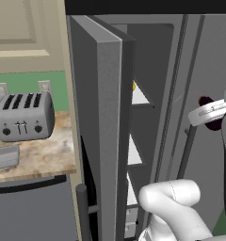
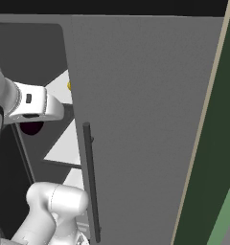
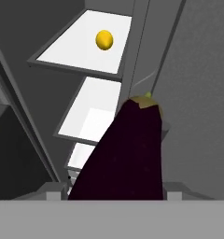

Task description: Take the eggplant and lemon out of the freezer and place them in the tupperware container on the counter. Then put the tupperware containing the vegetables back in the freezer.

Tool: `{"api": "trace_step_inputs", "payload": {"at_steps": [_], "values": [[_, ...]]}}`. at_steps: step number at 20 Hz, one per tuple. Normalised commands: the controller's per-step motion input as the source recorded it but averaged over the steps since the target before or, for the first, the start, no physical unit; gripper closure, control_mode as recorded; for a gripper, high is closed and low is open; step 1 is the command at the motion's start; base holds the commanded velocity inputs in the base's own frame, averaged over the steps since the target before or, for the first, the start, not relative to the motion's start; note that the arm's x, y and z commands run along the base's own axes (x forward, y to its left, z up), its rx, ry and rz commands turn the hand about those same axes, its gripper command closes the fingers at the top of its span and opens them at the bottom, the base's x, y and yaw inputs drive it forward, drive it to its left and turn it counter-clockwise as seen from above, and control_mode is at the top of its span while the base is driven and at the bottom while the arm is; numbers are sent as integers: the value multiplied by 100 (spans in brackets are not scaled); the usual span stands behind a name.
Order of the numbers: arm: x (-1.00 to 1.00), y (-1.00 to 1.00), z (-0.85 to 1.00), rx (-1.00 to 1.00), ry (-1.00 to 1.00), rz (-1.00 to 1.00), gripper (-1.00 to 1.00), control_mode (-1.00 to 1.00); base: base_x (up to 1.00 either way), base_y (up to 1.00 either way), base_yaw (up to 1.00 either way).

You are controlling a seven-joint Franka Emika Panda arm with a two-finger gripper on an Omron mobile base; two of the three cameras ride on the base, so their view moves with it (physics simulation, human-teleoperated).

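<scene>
My gripper [image 3: 116, 186] is shut on the eggplant [image 3: 125, 149], a dark purple lump with a green stem end that stands between the fingers in the hand view. From the base views the eggplant [image 1: 207, 114] [image 2: 30, 127] hangs under the white hand, outside the open freezer [image 1: 138, 141]. The lemon [image 3: 104, 40] lies on the freezer's upper white shelf, and just a yellow sliver of the lemon [image 1: 133, 86] [image 2: 69, 85] shows from either side. The tupperware container [image 1: 4, 157] sits on the counter [image 1: 44, 150] at the left.
The freezer door [image 1: 103, 141] stands open between the arm and the counter. A silver toaster [image 1: 24, 115] stands behind the tupperware. The wider grey door [image 2: 145, 119] with its long dark handle [image 2: 90, 182] is shut, to the right of the gripper.
</scene>
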Motion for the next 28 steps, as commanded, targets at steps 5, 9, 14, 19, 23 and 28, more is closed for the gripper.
{"api": "trace_step_inputs", "payload": {"at_steps": [5,9,14,19,23,28], "values": [[0,0,0,0,0,0,100,-100,0,0,0],[0,0,0,0,0,0,100,-100,0,0,0],[0,0,0,0,0,0,100,100,0,0,0],[0,0,0,0,0,0,100,100,-55,-5,2],[0,0,0,0,0,0,100,100,-100,-19,10],[0,0,0,0,0,0,100,100,-100,-13,16]]}}
